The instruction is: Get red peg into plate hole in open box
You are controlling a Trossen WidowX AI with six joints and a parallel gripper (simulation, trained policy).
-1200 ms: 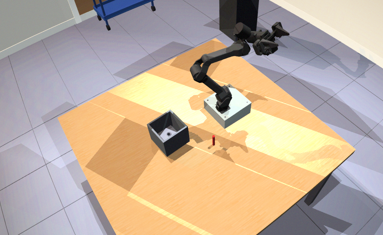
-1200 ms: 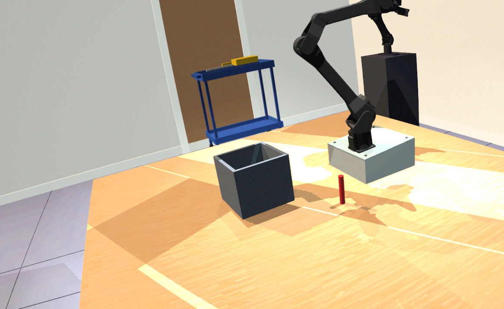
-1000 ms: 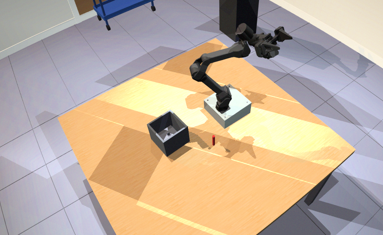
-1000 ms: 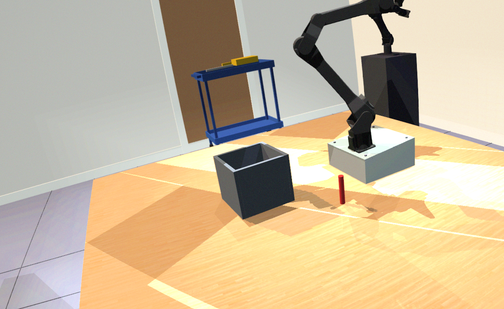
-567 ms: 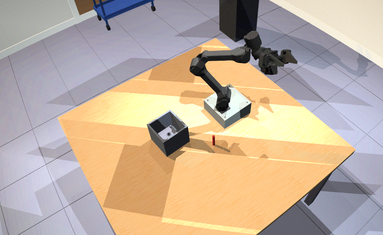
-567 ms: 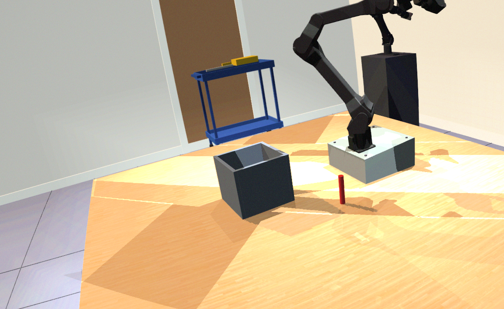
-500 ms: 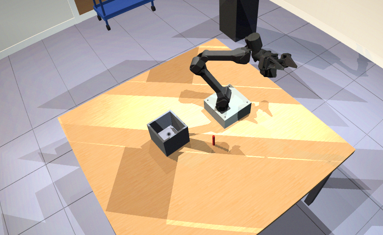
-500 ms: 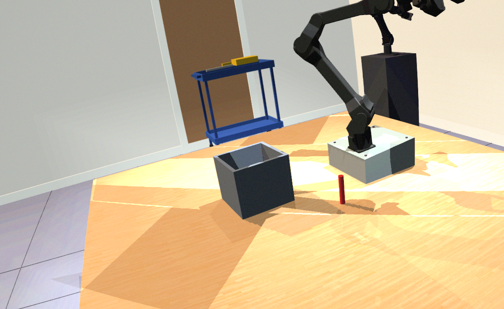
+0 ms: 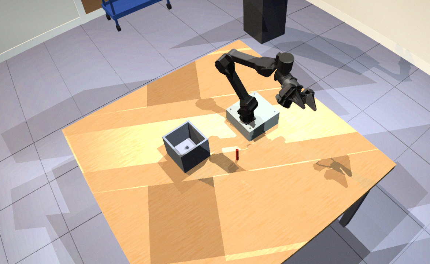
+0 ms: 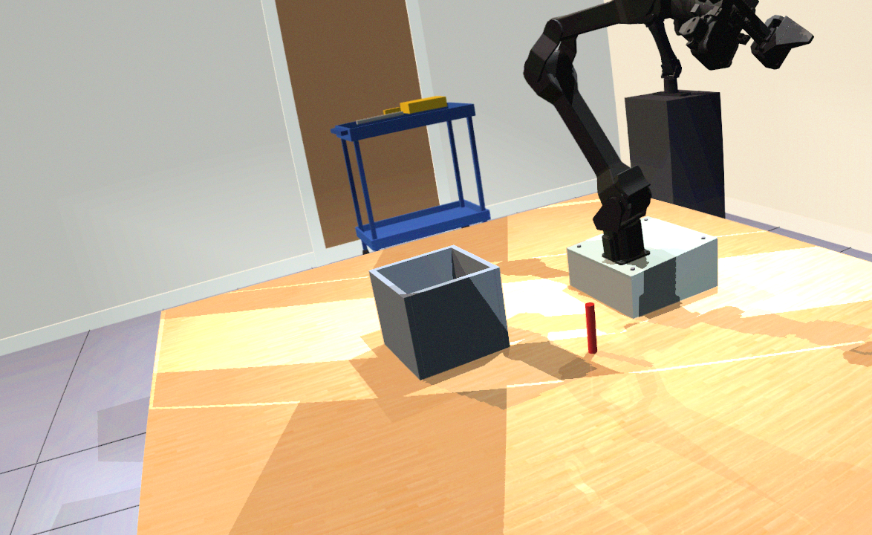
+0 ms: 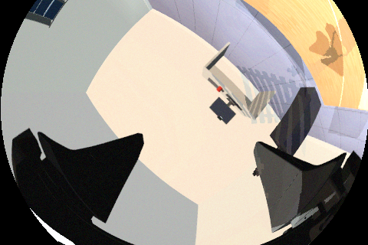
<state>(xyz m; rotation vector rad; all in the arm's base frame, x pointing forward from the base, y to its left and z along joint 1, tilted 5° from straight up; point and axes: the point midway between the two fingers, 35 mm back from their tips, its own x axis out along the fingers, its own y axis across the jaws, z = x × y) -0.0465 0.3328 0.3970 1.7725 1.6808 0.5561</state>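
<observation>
Awaiting pick-up: red peg (image 9: 237, 154) (image 10: 590, 328), upright, centre of the top view; gripper (image 9: 310, 101) (image 10: 761, 41) (image 11: 200, 145), wide, unladen (upper right), next needing a swing back and descent.

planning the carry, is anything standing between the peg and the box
Nothing stands between the peg and the box; only shadow and light fall there, as top and exterior show.

1 peg (image 9: 237, 154) (image 10: 590, 328) stands between box (image 9: 195, 159) (image 10: 459, 325) and base (image 9: 264, 127) (image 10: 698, 269).
</observation>
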